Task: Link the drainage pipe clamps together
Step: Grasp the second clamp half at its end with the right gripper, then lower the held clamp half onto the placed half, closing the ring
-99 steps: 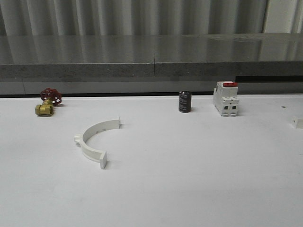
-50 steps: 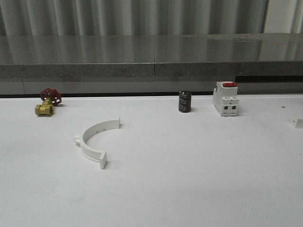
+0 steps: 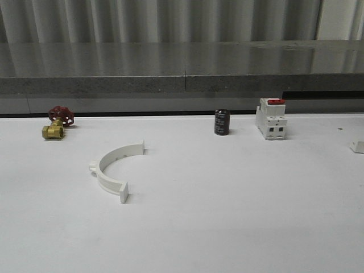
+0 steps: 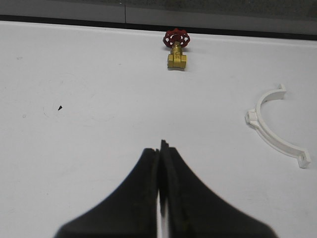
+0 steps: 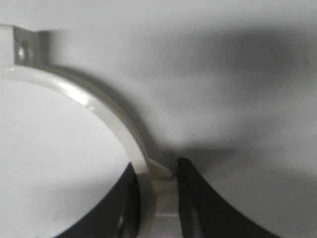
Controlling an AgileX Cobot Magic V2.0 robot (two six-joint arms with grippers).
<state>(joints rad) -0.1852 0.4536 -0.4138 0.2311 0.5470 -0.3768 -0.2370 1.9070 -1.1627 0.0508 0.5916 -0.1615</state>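
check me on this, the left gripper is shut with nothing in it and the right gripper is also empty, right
Half right. The left gripper is shut on nothing, but the right gripper is not empty: the right wrist view shows its fingers closed on a white clamp half.

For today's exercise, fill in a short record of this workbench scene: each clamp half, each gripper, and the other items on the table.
clamp half on table: white plastic semicircular half-ring, lying free, left of centre
clamp half in gripper: second white half-ring, between the right gripper's fingers
right gripper: shut on the second half-ring
left gripper: shut, empty, above bare table
other items: brass valve with red handwheel; black cylinder; white breaker with red top
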